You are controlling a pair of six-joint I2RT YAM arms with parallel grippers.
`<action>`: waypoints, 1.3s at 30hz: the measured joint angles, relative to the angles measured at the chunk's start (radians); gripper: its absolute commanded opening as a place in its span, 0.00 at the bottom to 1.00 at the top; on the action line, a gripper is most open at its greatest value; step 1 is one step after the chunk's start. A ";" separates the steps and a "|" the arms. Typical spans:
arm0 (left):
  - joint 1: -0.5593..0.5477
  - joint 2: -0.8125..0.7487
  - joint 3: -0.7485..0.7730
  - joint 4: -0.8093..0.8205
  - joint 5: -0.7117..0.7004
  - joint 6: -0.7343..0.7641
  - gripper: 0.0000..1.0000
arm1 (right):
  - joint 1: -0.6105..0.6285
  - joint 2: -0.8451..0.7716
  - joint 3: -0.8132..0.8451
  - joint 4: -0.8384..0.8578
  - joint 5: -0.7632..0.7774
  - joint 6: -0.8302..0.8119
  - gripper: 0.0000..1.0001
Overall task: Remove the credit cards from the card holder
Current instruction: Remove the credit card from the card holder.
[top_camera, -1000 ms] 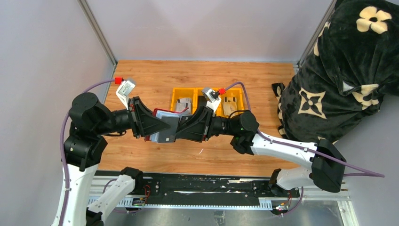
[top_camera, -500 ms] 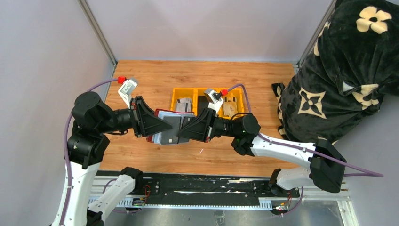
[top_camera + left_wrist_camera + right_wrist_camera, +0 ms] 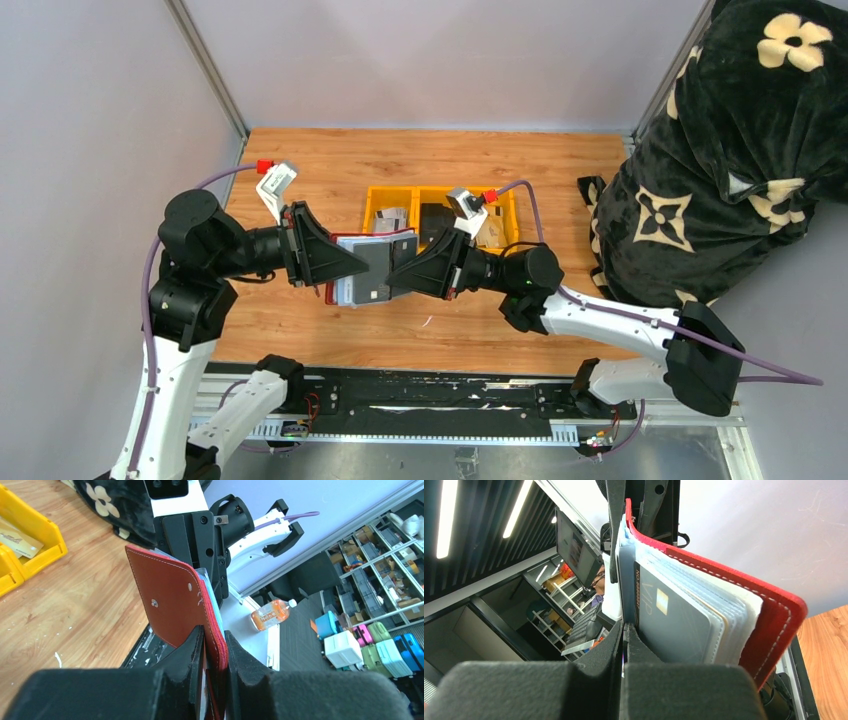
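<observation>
Two grey walls (image 3: 450, 60) close the left and far sides of the wooden table (image 3: 320, 160), and a black flowered blanket (image 3: 720, 150) is heaped against its right edge. A row of yellow bins (image 3: 383, 194) is set at the far middle, while bare wood is left at the far left and along the near edge. The card holder (image 3: 330, 290) is held in the air over the table's middle, just near of the bins, between the two arms. The left gripper (image 3: 214, 645) is clamped on its red cover, and the right gripper (image 3: 623, 630) is pinched on the edge of one of the credit cards (image 3: 684, 625). The holder's closed side is turned left and its fanned card edges right; its long axis cannot be told.
</observation>
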 measured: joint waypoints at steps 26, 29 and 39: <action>-0.007 0.032 0.006 -0.008 0.005 0.015 0.15 | 0.000 -0.098 -0.045 -0.106 0.069 -0.087 0.00; -0.007 0.034 0.006 -0.008 0.006 0.012 0.14 | 0.000 -0.100 -0.045 -0.112 0.069 -0.092 0.00; -0.007 0.034 0.014 0.005 0.007 -0.017 0.15 | -0.002 -0.132 -0.068 -0.129 0.077 -0.109 0.00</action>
